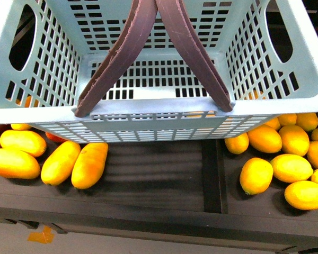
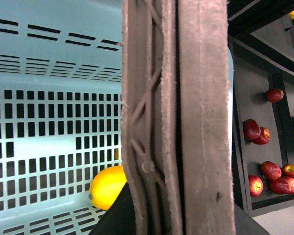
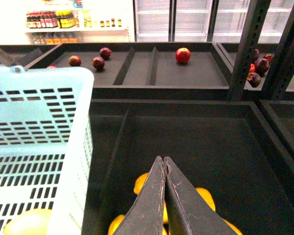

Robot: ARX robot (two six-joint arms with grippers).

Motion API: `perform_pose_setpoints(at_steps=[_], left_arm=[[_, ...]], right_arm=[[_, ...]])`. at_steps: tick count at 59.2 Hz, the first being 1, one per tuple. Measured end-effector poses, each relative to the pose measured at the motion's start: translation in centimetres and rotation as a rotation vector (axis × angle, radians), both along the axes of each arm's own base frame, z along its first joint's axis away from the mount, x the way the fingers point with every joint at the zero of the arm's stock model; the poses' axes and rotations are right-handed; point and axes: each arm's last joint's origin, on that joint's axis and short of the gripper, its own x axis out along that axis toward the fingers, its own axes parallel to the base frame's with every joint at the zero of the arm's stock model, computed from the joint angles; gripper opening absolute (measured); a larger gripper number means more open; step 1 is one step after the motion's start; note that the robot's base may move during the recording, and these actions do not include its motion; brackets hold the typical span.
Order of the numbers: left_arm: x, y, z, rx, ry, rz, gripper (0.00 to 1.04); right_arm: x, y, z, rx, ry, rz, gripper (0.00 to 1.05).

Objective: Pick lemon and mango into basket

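**STATUS: LEMON IN BASKET, RIGHT CLAW CLOSED**

**1. Basket.** The basket (image 1: 148, 114) fills the upper front view, above a dark shelf (image 1: 159, 180). Both brown handles (image 1: 193, 55) are swung up and meet at the top edge of that frame. In the left wrist view they run straight through the frame, pressed side by side.

**2. Lemon.** The lemon (image 2: 107, 187) lies inside the basket, low against a slotted wall and just beside the handles. The right wrist view shows a pale fruit (image 3: 27, 223) low in the basket. Whether it is the same one cannot be told.

**3. Mango.** Red fruits (image 2: 270, 170) lie in a shelf compartment beyond the basket, and more sit on the far shelves in the right wrist view. Which of them is the mango cannot be told.

**4. Shelf.** Long yellow fruits (image 1: 58, 161) lie at the left. Shelf lemons (image 1: 291, 168) lie in the right compartment, past a divider (image 1: 213, 174). The near basket wall hides the back of both groups.

**5. Right claw.** The right claw (image 3: 164, 161) has its jaws pressed together and holds nothing. It hangs over a dark compartment, with orange fruits (image 3: 206, 196) partly hidden beneath it. The basket wall stands just beside that compartment.

**6. Left claw.** A dark shape (image 2: 112, 218) shows beside the handles at the frame edge, too cropped to identify. Whether the left claw is clamped on the handles cannot be told.
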Motion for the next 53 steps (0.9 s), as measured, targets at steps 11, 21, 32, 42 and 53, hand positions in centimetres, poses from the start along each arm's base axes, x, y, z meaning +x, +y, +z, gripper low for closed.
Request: perform_pose_setpoints(at_steps=[11,21,32,42,53], left_arm=[[0.0,0.0,0.0,-0.005,0.004,-0.003,0.16],[0.0,0.0,0.0,-0.001,0.001,0.001,0.16],[0.0,0.0,0.0,-0.003,0.002,0.000,0.16],[-0.3,-0.5,0.0,-0.008,0.004,-0.028,0.16],[-0.3,-0.4,0.0,-0.015,0.011,-0.019,0.16]], right_arm=[[-1.4,0.0,-0.8,-0.002,-0.001,0.000,0.08],[-1.5,0.0,-0.8,-0.002,-0.004,0.000,0.43],[-1.5,0.0,-0.8,-0.002,-0.006,0.000,0.76],[-1.5,-0.1,-0.8,-0.002,-0.007,-0.004,0.97],[-1.5,-0.1,-0.8,-0.002,-0.006,-0.004,0.96]])
